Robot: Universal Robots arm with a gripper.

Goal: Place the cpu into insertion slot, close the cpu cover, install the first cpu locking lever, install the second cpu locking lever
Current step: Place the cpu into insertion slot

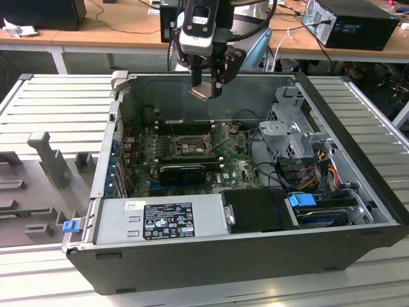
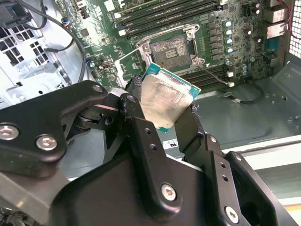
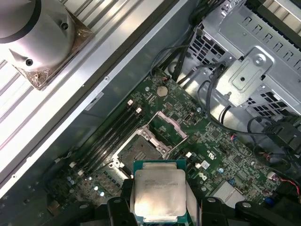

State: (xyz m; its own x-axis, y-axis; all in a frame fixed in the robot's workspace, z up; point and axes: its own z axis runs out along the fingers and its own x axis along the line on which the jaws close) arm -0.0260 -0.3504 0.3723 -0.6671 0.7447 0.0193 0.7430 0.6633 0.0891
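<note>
Silver-grey and flat, the cpu (image 2: 165, 96) is pinched by its edges between the black fingers (image 2: 141, 127) of the gripper (image 1: 206, 89). In the exterior view we see the gripper hanging over the far side of the open computer case (image 1: 255, 252), above the green motherboard (image 1: 239, 163). Below lies the insertion slot (image 3: 139, 149), uncovered, with its cpu cover (image 3: 165, 125) swung open just beside it. Chip and socket are well apart.

Setting: robotics/electronics lab — an opened desktop computer case (image 1: 211, 256) lies on a ribbed aluminium bench (image 1: 64, 102), a robot arm's tool (image 1: 206, 91) hanging over it, and grey moulded fixtures (image 1: 48, 157) at the exterior view's left. Behind — wooden benches (image 1: 115, 38) carrying loose cables (image 1: 121, 13) and another black computer unit (image 1: 354, 22).
</note>
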